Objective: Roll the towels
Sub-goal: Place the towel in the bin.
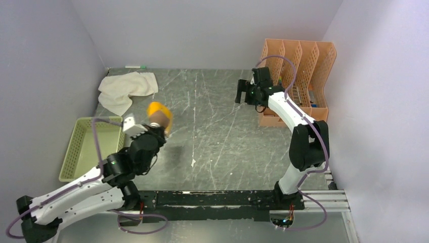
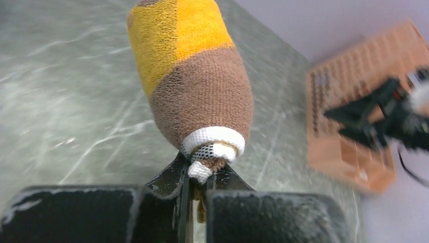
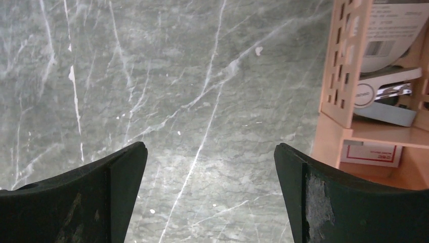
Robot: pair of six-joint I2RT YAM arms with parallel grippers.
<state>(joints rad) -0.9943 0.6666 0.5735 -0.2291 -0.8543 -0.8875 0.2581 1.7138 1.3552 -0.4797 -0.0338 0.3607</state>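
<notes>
left gripper [image 2: 200, 174]: clamped shut on one end of the rolled brown-and-yellow towel [image 2: 195, 76], which juts straight out ahead of it.
right gripper [image 3: 210, 152]: jaws wide apart, holding nothing.
cream towel [image 1: 126, 90]: crumpled, well beyond the left gripper.

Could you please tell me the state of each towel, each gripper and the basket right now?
brown towel: rolled, gripped at one end.
white towel: unrolled, crumpled on the table.
left gripper: shut on the brown towel.
right gripper: open, empty.
basket: looks empty.
</notes>
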